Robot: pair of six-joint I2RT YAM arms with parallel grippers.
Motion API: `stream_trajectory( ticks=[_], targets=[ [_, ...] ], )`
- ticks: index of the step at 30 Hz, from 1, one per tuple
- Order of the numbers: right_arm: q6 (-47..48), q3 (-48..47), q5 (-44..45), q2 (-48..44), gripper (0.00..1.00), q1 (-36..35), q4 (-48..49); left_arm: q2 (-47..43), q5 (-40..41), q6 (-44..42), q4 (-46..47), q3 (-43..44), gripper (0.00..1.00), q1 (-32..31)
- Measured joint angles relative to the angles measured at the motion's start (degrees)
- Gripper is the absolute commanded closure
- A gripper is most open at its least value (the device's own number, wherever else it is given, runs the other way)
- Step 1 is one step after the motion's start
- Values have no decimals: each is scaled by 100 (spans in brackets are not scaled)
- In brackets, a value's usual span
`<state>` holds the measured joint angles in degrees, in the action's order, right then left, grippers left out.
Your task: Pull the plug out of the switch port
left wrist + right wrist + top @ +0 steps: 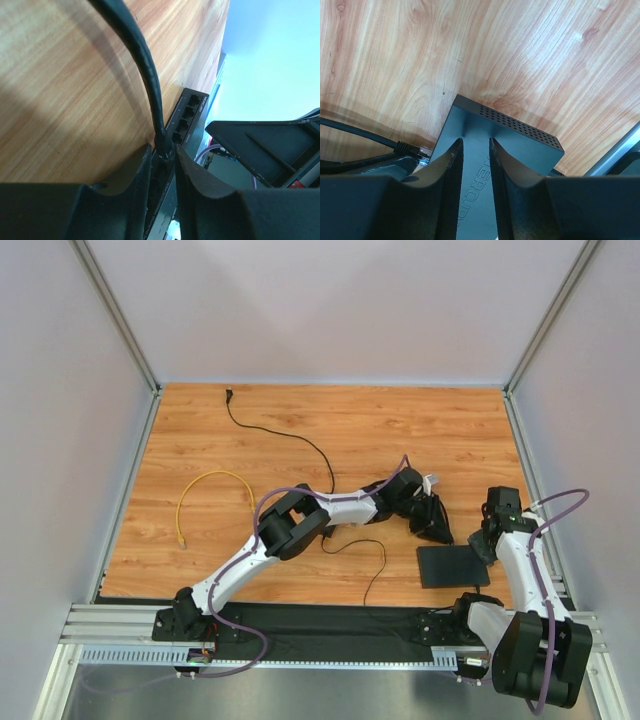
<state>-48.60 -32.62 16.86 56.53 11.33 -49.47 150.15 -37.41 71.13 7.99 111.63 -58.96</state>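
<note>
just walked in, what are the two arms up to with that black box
The left gripper is closing its fingers on the plug of a black cable, right at a port of the switch. The right gripper sits over the switch's top with its fingers slightly apart, apparently to steady it. The plug is at the port, but whether it is seated or just out is not clear.

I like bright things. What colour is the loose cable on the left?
Yellow cable; top external view shows it best.

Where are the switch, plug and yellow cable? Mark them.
switch (452, 565), top external view, its top face.
plug (406, 148), right wrist view, its ribbed boot.
yellow cable (213, 474), top external view, top of arc.
</note>
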Motion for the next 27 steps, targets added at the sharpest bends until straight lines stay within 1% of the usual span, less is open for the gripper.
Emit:
stream_trajectory(
  ticks=[6, 8, 9, 11, 12, 13, 14, 19, 21, 24, 25, 27],
  targets=[
    [22, 0, 0, 4, 71, 0, 9, 4, 4, 76, 221, -120, 68, -79],
    [26, 0, 0, 4, 73, 0, 9, 4, 24, 98, 284, -149, 73, -94],
    [31, 0, 0, 4, 73, 0, 9, 4, 37, 103, 304, -162, 79, -96],
    [39, 0, -4, 4, 73, 0, 9, 4, 44, 136, 345, -179, 85, -96],
    [39, 0, -9, 4, 73, 0, 9, 4, 46, 155, 348, -179, 93, -94],
    [42, 0, -17, 4, 73, 0, 9, 4, 46, 181, 356, -184, 97, -92],
    [44, 0, -31, 4, 73, 0, 9, 4, 42, 195, 374, -188, 100, -87],
    [59, 0, -94, 4, 75, 0, 11, 2, 52, 208, 560, -282, 100, -83],
    [74, 0, -149, 4, 71, 0, 13, 2, 46, 208, 715, -354, 100, -63],
    [103, 0, -282, 4, 55, -31, 28, 0, 42, 203, 911, -442, 100, -52],
    [103, 0, -295, 4, 47, -74, 26, -2, 42, 197, 957, -461, 100, -52],
    [122, -20, -289, 31, 43, -164, -2, -2, 39, 184, 1025, -485, 100, -50]
  ],
)
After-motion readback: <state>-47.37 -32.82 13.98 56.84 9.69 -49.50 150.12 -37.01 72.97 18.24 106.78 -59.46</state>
